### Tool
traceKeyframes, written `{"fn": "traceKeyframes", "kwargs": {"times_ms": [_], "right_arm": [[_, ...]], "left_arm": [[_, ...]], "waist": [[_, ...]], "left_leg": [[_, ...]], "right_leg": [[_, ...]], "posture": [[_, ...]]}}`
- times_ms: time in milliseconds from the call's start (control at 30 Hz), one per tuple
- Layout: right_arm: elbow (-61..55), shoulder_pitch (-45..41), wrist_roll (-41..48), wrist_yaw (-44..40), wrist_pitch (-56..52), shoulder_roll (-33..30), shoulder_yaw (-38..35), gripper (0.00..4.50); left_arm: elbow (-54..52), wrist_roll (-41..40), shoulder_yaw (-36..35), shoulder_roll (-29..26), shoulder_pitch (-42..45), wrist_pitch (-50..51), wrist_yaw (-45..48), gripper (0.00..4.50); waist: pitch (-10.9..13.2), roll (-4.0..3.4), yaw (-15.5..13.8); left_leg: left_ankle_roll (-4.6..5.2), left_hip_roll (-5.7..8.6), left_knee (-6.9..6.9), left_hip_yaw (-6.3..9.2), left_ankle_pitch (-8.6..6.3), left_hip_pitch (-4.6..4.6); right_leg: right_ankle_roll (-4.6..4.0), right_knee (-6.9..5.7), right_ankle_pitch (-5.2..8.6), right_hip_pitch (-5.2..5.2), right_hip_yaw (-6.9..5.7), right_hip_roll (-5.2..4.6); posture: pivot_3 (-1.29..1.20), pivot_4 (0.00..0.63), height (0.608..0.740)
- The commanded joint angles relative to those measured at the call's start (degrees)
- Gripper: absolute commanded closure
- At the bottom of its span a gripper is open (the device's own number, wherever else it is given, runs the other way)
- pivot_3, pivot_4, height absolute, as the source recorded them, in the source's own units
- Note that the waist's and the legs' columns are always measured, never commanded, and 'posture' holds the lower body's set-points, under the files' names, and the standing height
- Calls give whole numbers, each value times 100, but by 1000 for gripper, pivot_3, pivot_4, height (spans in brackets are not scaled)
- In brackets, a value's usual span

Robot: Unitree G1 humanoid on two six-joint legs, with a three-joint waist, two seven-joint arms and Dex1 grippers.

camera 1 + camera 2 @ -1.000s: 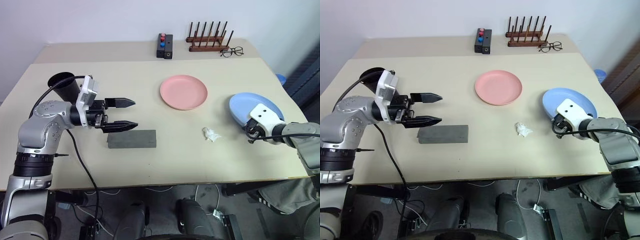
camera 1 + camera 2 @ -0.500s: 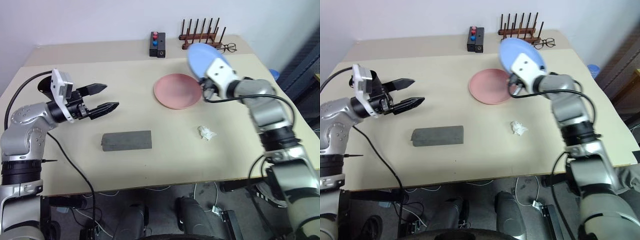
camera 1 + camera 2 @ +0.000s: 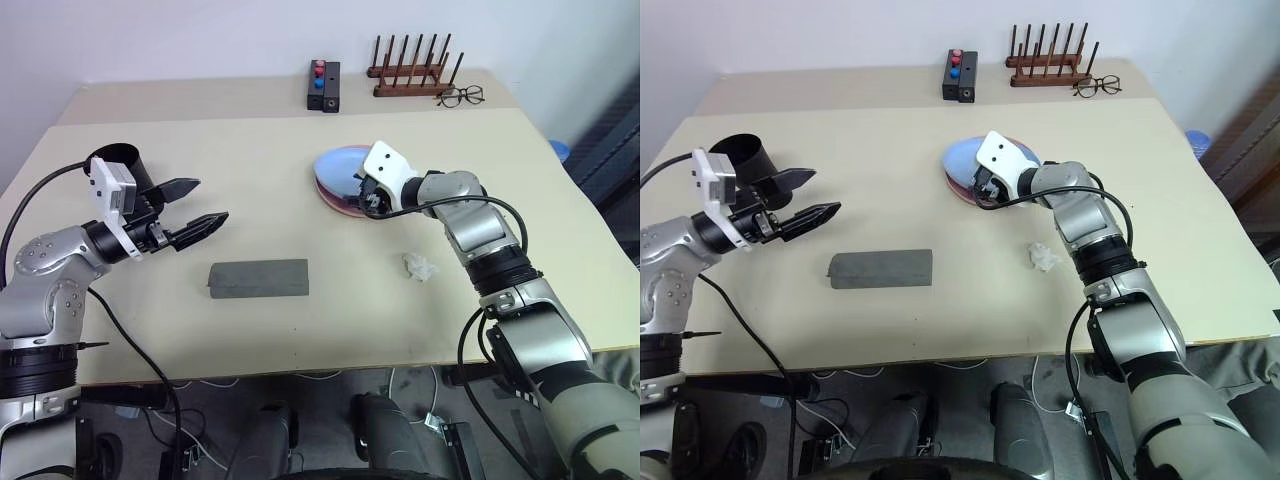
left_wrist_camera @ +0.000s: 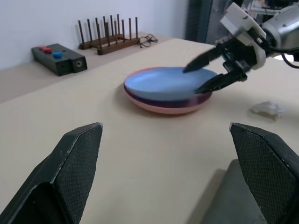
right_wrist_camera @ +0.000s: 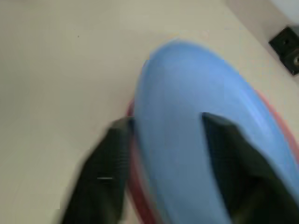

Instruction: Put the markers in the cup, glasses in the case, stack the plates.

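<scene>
The light blue plate (image 4: 169, 83) now sits on the salmon pink plate (image 4: 163, 105), at about one o'clock from the tabletop (image 3: 300, 330) centre, so the stacking looks done or all but done. The grey case (image 3: 258, 278) lies lid-down at about seven o'clock, and the black cup (image 3: 125, 165) stands at ten o'clock by the left edge; I cannot see markers or sunglasses, so whether those steps are finished is unclear. The right pincer (image 4: 210, 74) has its fingers parted astride the blue plate's near rim, one above and one beside it, apparently letting go. The left pincer (image 3: 195, 205) hangs wide open and empty beside the cup.
</scene>
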State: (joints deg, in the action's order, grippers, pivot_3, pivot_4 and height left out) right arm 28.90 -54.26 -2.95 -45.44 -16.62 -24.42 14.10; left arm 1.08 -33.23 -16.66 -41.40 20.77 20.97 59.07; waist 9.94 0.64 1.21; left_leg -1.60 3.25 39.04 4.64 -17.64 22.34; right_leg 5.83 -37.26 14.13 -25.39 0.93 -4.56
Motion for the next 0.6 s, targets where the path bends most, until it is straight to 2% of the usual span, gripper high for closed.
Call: {"fn": "traceKeyframes", "kwargs": {"times_ms": [33, 133, 267, 400, 600], "right_arm": [[-585, -89, 755, -217, -649, -46, -747, 563], [-1008, 91, 1384, -375, -1544, -255, -1342, 563], [-2124, 908, 2076, -841, -2809, -915, -1680, 563], [-2984, 1804, 2228, -902, -3213, -1572, -1756, 563], [-3649, 2875, 2106, -816, -3224, -2097, -1488, 563]], "left_arm": [[-51, -81, -88, -47, 99, -76, 60, 0], [-37, -134, -59, -46, 171, -25, 143, 0], [-91, -228, 4, -67, 179, 120, 279, 0], [-118, -338, 113, -139, 175, 328, 564, 0], [185, -206, 390, -99, 469, 226, 868, 0]], "waist": [[0, -1, -4], [0, 0, -35], [-1, 2, -82], [0, -1, -40], [0, -2, -30]], "left_leg": [[0, 0, 0, -1, 0, 0], [1, 0, 0, 0, 0, 1], [7, 2, 2, 8, -4, 1], [38, 4, 2, 2, -21, 2], [38, -7, 1, -3, -21, -6]], "right_leg": [[0, 0, 0, 0, 0, 0], [0, 2, 0, 2, 0, 0], [0, 10, 0, 14, -5, -3], [0, 12, 0, 12, -4, -8], [-1, -2, 0, 8, -1, 2]], "posture": [[0, 150, 740], [0, 150, 740], [0, 150, 740], [0, 150, 740], [0, 150, 740]]}}
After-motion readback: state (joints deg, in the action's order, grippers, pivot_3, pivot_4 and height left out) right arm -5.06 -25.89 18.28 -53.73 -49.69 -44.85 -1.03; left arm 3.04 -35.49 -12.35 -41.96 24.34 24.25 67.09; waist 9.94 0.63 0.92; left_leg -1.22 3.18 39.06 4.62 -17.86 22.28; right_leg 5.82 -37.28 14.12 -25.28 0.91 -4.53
